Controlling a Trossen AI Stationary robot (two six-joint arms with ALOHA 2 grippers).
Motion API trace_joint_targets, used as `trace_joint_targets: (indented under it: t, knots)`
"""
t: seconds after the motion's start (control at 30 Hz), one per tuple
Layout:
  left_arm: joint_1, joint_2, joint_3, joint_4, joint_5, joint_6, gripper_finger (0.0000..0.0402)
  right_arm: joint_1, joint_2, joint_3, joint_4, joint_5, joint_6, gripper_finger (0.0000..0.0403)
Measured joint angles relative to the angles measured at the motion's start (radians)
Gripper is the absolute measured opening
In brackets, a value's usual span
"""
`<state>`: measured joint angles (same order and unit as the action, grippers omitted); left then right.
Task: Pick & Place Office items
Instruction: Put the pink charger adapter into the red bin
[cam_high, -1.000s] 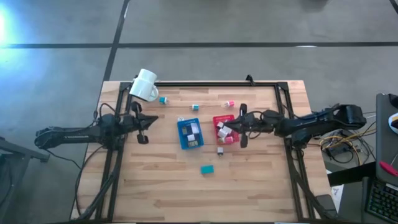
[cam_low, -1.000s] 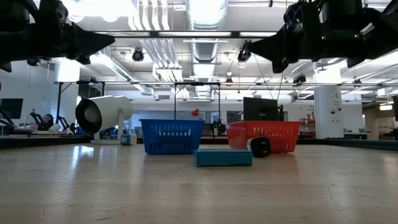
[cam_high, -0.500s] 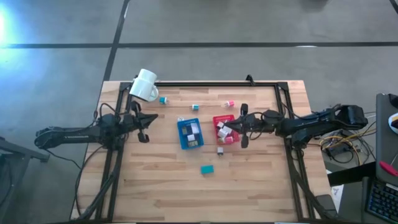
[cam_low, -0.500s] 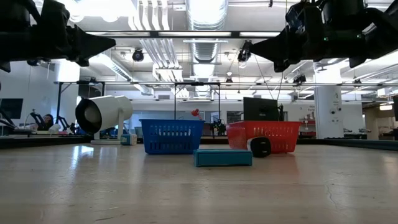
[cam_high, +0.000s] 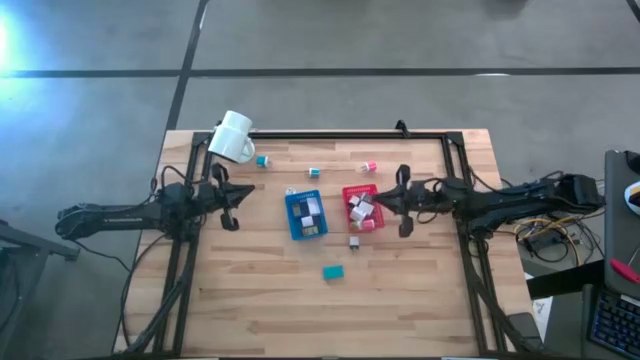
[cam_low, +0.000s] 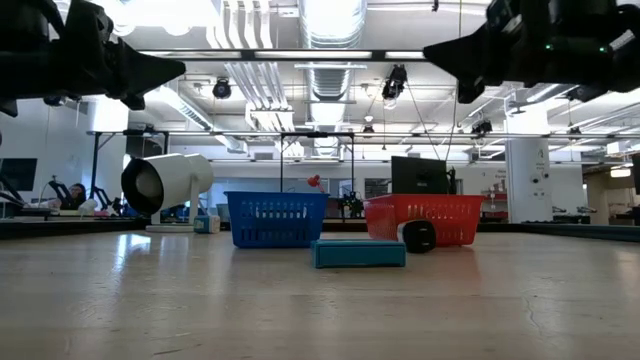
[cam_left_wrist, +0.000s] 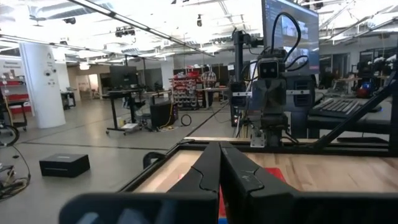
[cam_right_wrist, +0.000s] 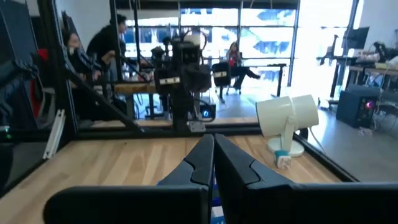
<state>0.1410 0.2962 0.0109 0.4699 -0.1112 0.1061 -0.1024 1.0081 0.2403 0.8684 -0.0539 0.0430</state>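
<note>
The office items are small blocks. Several lie in the blue tray (cam_high: 305, 215) and several in the red tray (cam_high: 362, 208). Loose on the table are a teal block (cam_high: 333, 271) (cam_low: 358, 253), a small pale piece (cam_high: 354, 241), two teal bits (cam_high: 262, 160) (cam_high: 313, 172) and a pink one (cam_high: 369, 166). My left gripper (cam_high: 236, 196) (cam_left_wrist: 219, 163) hovers shut, left of the blue tray. My right gripper (cam_high: 397, 196) (cam_right_wrist: 213, 158) hovers shut, just right of the red tray. Both are raised above the table and hold nothing.
A white lamp stands upright at the far left corner. A black frame rail (cam_high: 340, 135) runs along the far edge and down both sides. Bare wood lies toward the near edge. People sit in the room beyond the table.
My right gripper has drawn back from over the red tray toward the table's right edge, rising a little. The blocks and trays have kept their places.
</note>
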Motion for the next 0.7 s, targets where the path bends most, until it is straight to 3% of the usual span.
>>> trace_joint_targets:
  t: [0.43, 0.53, 0.7]
  knots:
    - [0.000, 0.000, 0.000, -0.031, 0.003, 0.028, 0.0005, -0.003, -0.310, -0.136, -0.064, 0.061, -0.025, 0.0008]
    - [0.000, 0.000, 0.000, -0.042, 0.003, 0.031, 0.0005, -0.003, -0.355, -0.136, -0.123, 0.113, -0.033, 0.0008]
    - [0.000, 0.000, 0.000, -0.042, 0.003, 0.024, 0.0005, -0.003, -0.397, -0.138, -0.183, 0.115, -0.046, 0.0008]
